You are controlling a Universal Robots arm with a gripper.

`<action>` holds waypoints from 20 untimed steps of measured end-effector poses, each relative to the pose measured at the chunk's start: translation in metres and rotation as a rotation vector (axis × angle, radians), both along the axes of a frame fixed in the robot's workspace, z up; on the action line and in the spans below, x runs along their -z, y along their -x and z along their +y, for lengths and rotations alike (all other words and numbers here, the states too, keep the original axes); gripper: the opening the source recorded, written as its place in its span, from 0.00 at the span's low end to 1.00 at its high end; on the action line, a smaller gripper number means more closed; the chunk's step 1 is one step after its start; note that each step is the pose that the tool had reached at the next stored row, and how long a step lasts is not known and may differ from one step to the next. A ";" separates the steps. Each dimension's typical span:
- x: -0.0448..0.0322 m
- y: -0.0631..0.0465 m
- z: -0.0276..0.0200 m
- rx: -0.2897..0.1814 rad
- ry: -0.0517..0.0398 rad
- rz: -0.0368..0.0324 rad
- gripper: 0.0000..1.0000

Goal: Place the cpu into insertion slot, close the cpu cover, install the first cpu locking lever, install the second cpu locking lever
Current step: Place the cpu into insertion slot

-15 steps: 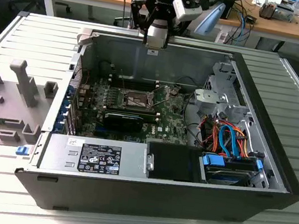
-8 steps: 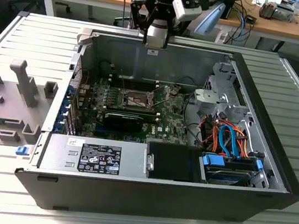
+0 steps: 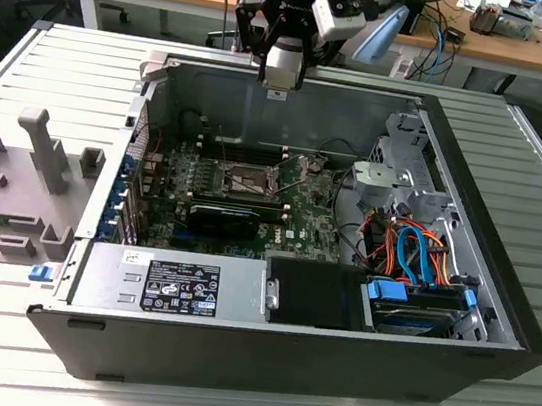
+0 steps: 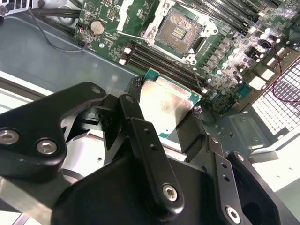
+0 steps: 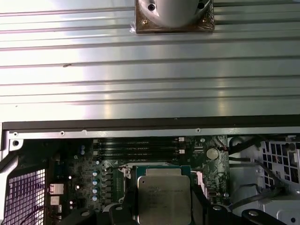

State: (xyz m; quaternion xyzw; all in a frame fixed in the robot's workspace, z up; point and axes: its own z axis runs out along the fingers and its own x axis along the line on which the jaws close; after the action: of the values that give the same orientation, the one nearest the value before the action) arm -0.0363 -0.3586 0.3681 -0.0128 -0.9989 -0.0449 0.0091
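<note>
My gripper (image 3: 280, 79) hangs over the open computer case (image 3: 143, 104), above its far wall. It is shut on the cpu (image 4: 166, 108), a silvery square on a green board, pinched by its edges between the two black fingers (image 4: 140, 126). The first wrist view also has the cpu (image 5: 164, 197) in the gripper (image 5: 164, 208). Below on the green motherboard lies the insertion slot (image 4: 178, 32), its dark pin field bare inside a silvery rim; the exterior view puts the insertion slot (image 3: 246, 181) mid-board. The cpu is well above it and apart. I cannot make out the cpu cover or the levers.
Long black memory slots (image 4: 154, 58) run beside the socket. A labelled silvery box (image 3: 178, 286) fills the case's near side, with a perforated drive cage (image 3: 397, 170) and orange and blue cables (image 3: 416, 249) at the exterior view's right. A grey fixture (image 3: 23, 168) sits on the ribbed table.
</note>
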 end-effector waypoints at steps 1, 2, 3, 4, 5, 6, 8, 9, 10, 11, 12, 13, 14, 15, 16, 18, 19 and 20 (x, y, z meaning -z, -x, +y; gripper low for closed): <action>0.0000 0.000 -0.0010 0.000 0.0001 0.0001 0.55; 0.0000 0.000 -0.0018 0.000 0.0000 0.0000 0.55; 0.0000 0.000 -0.0025 0.000 0.0000 0.0000 0.55; 0.0001 0.000 -0.0037 0.000 0.0001 0.0000 0.55; 0.0001 0.000 -0.0043 0.000 0.0000 0.0000 0.55; 0.0002 0.000 -0.0047 0.000 0.0001 0.0000 0.55; 0.0003 0.000 -0.0061 0.000 0.0001 0.0001 0.55; 0.0004 0.000 -0.0069 0.000 0.0000 0.0000 0.55; 0.0005 0.000 -0.0073 0.000 -0.0001 0.0000 0.55; 0.0007 0.000 -0.0076 0.000 0.0001 0.0001 0.55; 0.0008 0.000 -0.0081 0.000 -0.0001 0.0000 0.55; 0.0010 0.000 -0.0084 0.000 0.0001 0.0001 0.55; 0.0012 0.000 -0.0086 0.000 0.0000 0.0000 0.55; 0.0012 0.000 -0.0087 0.000 0.0001 0.0000 0.55; 0.0012 0.000 -0.0088 0.000 0.0002 0.0001 0.55; 0.0014 0.000 -0.0089 0.000 0.0001 0.0000 0.55; 0.0016 0.000 -0.0092 0.000 0.0002 0.0001 0.55; 0.0021 0.000 -0.0093 0.000 0.0001 0.0001 0.55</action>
State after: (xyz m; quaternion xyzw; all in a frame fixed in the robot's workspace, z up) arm -0.0363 -0.3678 0.3660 -0.0128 -0.9989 -0.0448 0.0091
